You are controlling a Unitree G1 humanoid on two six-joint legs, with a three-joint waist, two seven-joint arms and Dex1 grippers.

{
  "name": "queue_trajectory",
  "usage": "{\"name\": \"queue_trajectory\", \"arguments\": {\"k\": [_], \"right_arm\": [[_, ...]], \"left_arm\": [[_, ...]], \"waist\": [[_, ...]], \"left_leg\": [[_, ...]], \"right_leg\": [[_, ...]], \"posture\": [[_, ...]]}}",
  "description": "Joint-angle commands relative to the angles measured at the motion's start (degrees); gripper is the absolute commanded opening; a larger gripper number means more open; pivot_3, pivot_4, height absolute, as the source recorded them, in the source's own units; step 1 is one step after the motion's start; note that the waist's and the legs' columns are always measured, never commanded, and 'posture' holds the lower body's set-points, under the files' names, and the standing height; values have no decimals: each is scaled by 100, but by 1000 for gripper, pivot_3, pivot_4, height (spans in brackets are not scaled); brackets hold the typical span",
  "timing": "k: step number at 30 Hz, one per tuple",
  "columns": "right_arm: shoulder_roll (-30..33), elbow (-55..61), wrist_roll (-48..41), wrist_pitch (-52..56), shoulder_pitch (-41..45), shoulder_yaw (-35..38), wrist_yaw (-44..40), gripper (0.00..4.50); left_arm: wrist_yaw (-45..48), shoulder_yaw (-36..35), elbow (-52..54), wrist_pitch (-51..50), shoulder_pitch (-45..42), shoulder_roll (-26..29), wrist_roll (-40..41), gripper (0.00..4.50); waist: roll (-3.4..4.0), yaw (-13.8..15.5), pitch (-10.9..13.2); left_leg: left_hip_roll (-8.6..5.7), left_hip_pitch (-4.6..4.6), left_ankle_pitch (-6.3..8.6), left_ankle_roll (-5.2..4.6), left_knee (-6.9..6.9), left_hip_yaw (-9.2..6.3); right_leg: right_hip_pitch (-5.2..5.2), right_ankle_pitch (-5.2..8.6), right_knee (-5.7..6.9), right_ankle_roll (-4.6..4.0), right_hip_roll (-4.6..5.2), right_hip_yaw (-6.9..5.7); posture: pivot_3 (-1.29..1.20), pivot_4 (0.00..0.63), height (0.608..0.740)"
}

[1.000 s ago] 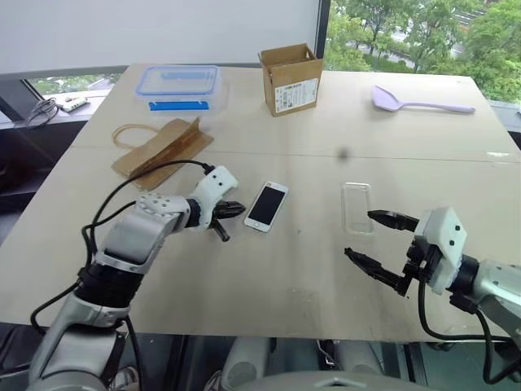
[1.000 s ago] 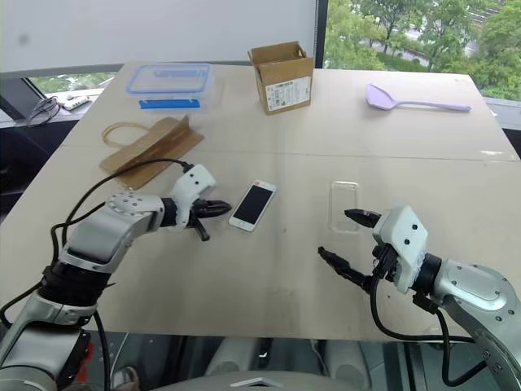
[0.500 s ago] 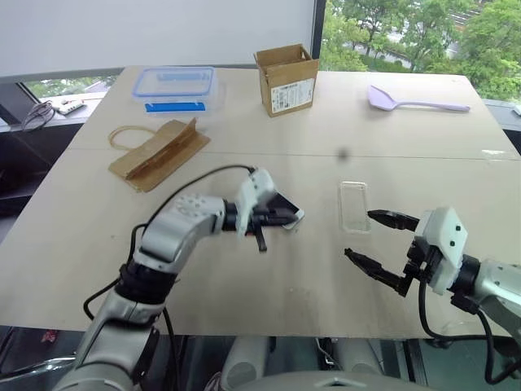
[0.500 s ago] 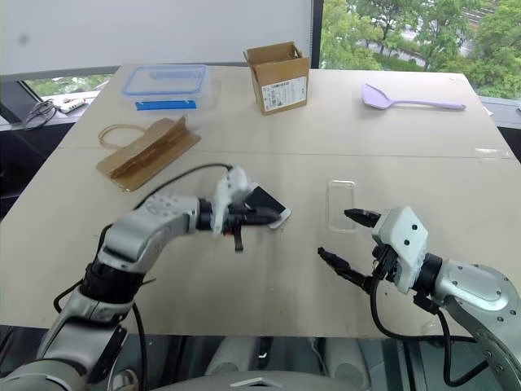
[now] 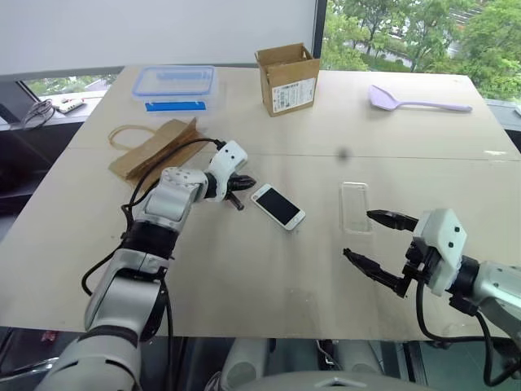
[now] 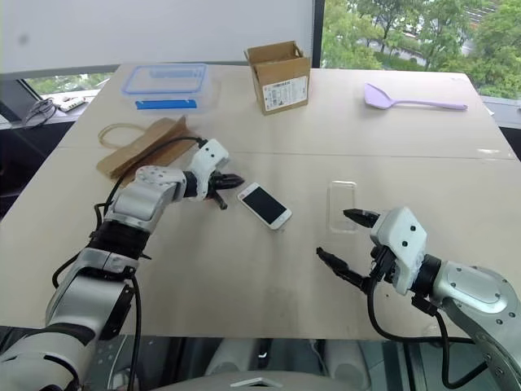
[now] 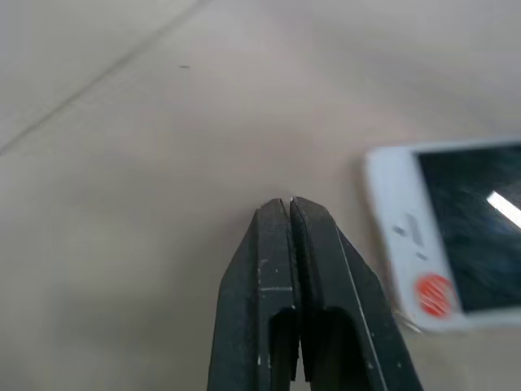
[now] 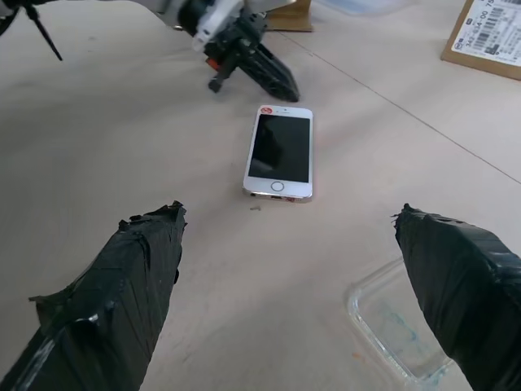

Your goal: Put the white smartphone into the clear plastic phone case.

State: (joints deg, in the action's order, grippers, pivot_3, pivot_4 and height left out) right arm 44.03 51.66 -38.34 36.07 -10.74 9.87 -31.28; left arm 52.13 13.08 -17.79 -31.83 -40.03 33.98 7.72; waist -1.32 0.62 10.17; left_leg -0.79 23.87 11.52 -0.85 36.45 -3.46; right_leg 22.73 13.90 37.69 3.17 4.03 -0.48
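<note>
While the white smartphone lies flat on the table, beside but apart from the clear plastic phone case, nothing is fitted yet; my left gripper is pinched shut and empty near it, my right gripper gapes wide, holding nothing

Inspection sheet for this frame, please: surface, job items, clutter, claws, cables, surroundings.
Surface: light wooden table, a seam running across it.
Job's things: white smartphone lying flat, screen up, held by nothing; clear plastic phone case lying to its right, apart from it, with nothing in it.
Clutter: brown paper bag, blue-lidded clear box, open cardboard box, lilac spoon, all at the far side.
Claws: left claw shut, beside the phone's end, holding nothing; right claw wide open, near the case.
Cables: black cable along the left arm.
Surroundings: windows with trees outside.
</note>
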Motion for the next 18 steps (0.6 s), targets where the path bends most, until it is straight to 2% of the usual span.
{"name": "queue_trajectory", "arguments": {"k": [1, 7, 9, 11, 15, 17, 18], "right_arm": [[-38, 252, -9, -12, 5, 44, 90, 4500], [-102, 117, 198, 60, 262, -337, 268, 4500], [-117, -40, 532, 150, 491, -813, 370, 4500], [-246, -362, 370, 556, 831, -1148, 390, 4500], [-455, -1013, 766, 776, 1840, -1983, 221, 4500], [-536, -1314, 905, 806, 2131, -2141, 191, 4500], [-594, -1587, 1056, 816, 2361, -2296, 176, 4500]], "left_arm": [[454, 56, 956, -391, 349, 102, 313, 61], [336, -49, 1690, -964, 582, -47, 507, 61], [184, -154, 1648, -1016, 562, -102, 487, 61], [69, -237, 1650, -965, 598, -106, 450, 61], [-103, -857, 2119, -337, 1091, -261, 766, 61], [-83, -1009, 2340, -301, 1306, -240, 885, 61], [-10, -1188, 2544, -326, 1483, -168, 1044, 295]], "waist": [[0, 4, 0], [0, 18, 0], [0, 12, 0], [0, -14, 0], [3, -127, 2], [2, -124, 3], [2, -124, 3]], "left_leg": [[0, 0, 0, 0, 0, -1], [1, -1, 0, 0, 3, -7], [1, -3, 0, 0, 4, -6], [1, -5, 0, 0, 4, -4], [2, -5, 0, 0, 3, -2], [2, -2, 0, 0, 0, -3], [2, -1, 0, 0, -1, -5]], "right_leg": [[0, -1, 0, -2, 0, 0], [-1, 8, 3, 11, 0, -3], [-1, 9, 3, 13, 0, -3], [-1, 9, 3, 14, -1, -2], [3, 5, 7, 7, -1, 0], [6, -3, 5, -6, 2, 1], [6, -3, 2, -7, 1, 0]], "posture": [[0, 150, 740], [0, 150, 740], [0, 150, 740], [0, 150, 740], [0, 150, 740], [0, 150, 740], [0, 150, 740]]}}
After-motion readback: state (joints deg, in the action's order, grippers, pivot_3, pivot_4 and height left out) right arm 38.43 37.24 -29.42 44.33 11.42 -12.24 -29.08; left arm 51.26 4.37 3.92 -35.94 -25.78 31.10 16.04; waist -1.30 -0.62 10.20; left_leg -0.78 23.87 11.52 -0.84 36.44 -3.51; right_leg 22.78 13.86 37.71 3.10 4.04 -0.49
